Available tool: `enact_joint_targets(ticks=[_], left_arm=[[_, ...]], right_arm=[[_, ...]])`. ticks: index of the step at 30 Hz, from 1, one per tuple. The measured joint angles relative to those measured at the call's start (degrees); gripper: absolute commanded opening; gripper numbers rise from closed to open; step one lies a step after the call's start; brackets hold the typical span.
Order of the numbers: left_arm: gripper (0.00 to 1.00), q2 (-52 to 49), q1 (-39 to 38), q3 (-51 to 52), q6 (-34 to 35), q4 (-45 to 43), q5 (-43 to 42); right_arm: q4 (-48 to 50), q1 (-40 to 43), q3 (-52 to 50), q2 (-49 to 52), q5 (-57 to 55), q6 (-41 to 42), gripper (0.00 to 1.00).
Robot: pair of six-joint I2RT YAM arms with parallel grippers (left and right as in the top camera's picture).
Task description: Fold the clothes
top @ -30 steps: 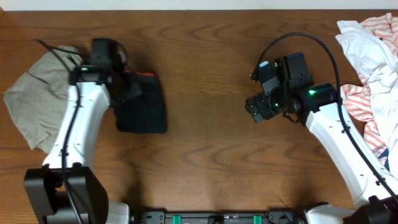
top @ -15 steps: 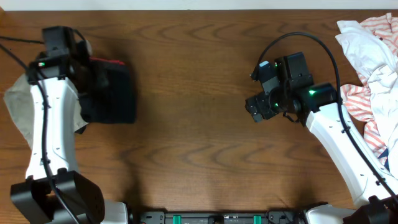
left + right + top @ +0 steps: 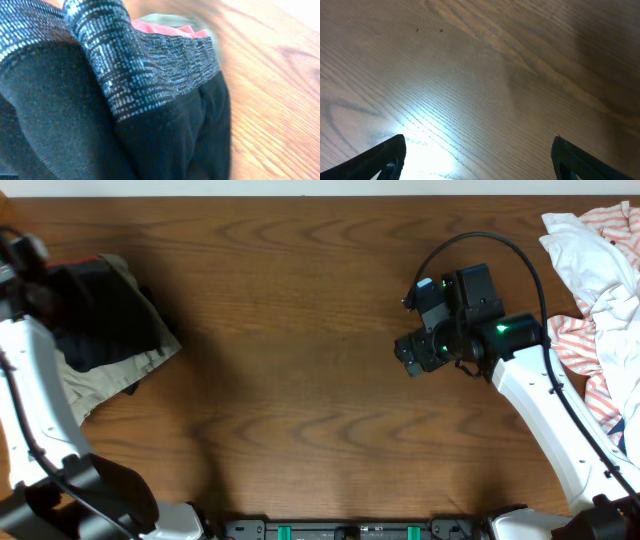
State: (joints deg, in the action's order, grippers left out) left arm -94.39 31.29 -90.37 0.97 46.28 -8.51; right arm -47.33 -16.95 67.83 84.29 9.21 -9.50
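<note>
Folded leggings [image 3: 100, 320] hang above the khaki garment [image 3: 120, 370] at the desk's [image 3: 320, 430] left edge, looks like the stacking step; left end effector [image 3: 45, 290] grips them; right end effector [image 3: 479, 157] gapes wide; next needs a clean release

Black leggings [image 3: 165, 140], grey-flecked waistband [image 3: 150, 65] edged red-orange, khaki garment [image 3: 150, 362], brown wood-grain table [image 3: 300, 380], white and red-striped clothes [image 3: 600, 270]
</note>
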Motion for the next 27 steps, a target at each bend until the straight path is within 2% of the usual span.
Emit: enact_joint_targets(ticks=[2, 5, 9, 16, 21, 24, 27], left_arm=[[0.38, -1.88, 1.9, -0.09, -0.39, -0.07, 0.0], [0.58, -5.88, 3.91, -0.13, -1.01, 0.2, 0.2], [0.73, -10.08, 6.03, -0.11, -0.96, 1.64, 1.36], [0.76, -9.42, 10.51, -0.13, 2.56, 3.96, 10.23], [0.78, -8.04, 13.6, -0.13, 5.31, 4.31, 13.53], [0.77, -6.88, 14.34, -0.13, 6.34, 4.2, 12.44], [0.75, -5.18, 14.38, -0.13, 6.75, 3.17, 6.01]], right_arm=[[-0.02, 0.0, 0.0, 0.0, 0.0, 0.02, 0.91], [-0.02, 0.0, 0.0, 0.0, 0.0, 0.02, 0.91], [-0.46, 0.0, 0.0, 0.0, 0.0, 0.02, 0.91], [-1.11, 0.0, 0.0, 0.0, 0.0, -0.02, 0.92], [-1.11, 0.0, 0.0, 0.0, 0.0, -0.04, 0.92], [-1.11, 0.0, 0.0, 0.0, 0.0, -0.04, 0.92], [-1.11, 0.0, 0.0, 0.0, 0.0, -0.04, 0.92]])
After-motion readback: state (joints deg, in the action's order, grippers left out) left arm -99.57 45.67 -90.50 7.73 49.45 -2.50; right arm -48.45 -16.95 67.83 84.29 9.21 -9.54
